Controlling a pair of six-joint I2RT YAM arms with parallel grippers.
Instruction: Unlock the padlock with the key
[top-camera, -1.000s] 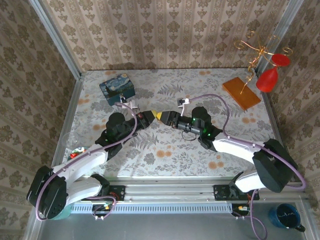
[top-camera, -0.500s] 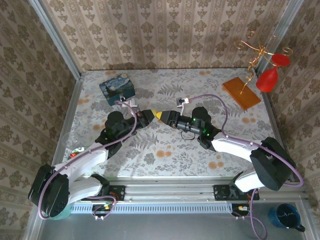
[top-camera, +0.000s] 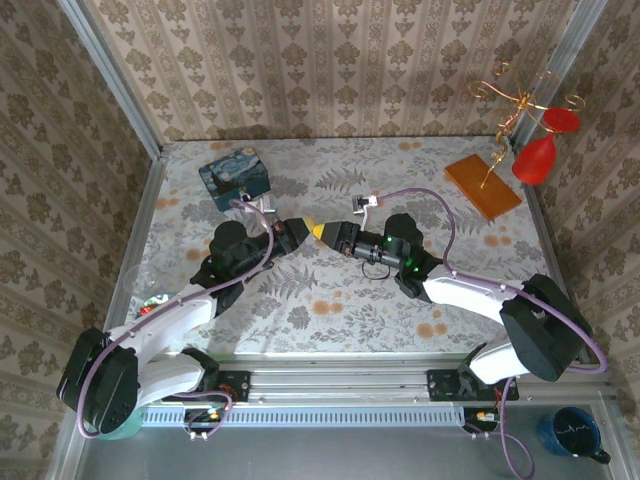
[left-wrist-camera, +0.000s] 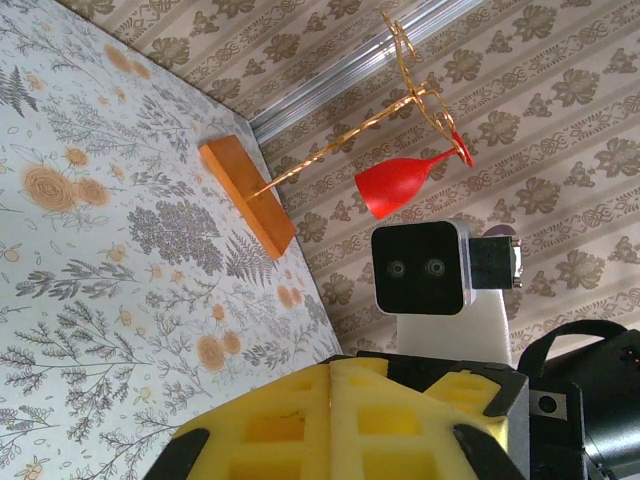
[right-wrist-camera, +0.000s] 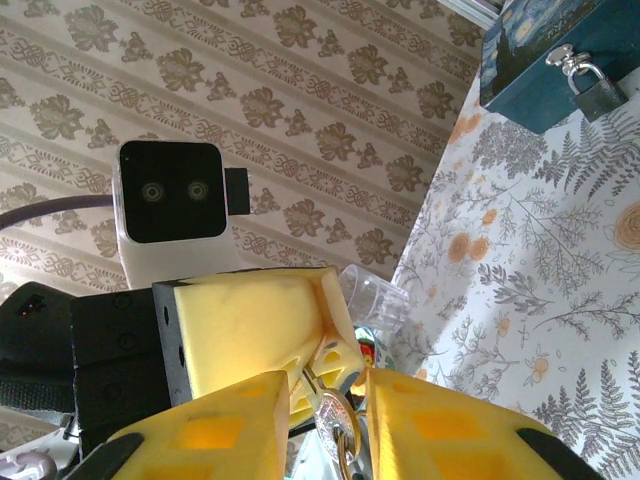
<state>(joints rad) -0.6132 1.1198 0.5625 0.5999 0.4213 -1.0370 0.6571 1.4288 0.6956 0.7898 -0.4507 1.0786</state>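
Handover at table centre: my left gripper (top-camera: 303, 226) is clamped on the key (right-wrist-camera: 335, 420). Right gripper (top-camera: 322, 231) jaws sit part-open around it, no grip yet. Padlock (right-wrist-camera: 592, 88) looks locked on the far-left box (top-camera: 235, 175); unlocking not started.

Small padlock (right-wrist-camera: 598, 93) hanging on blue box (right-wrist-camera: 528, 52), silvery key (right-wrist-camera: 335, 414) aloft

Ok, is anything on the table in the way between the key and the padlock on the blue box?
Nothing visible does. In the right wrist view, open flowered table lies between the key and the padlock hanging on the blue box.
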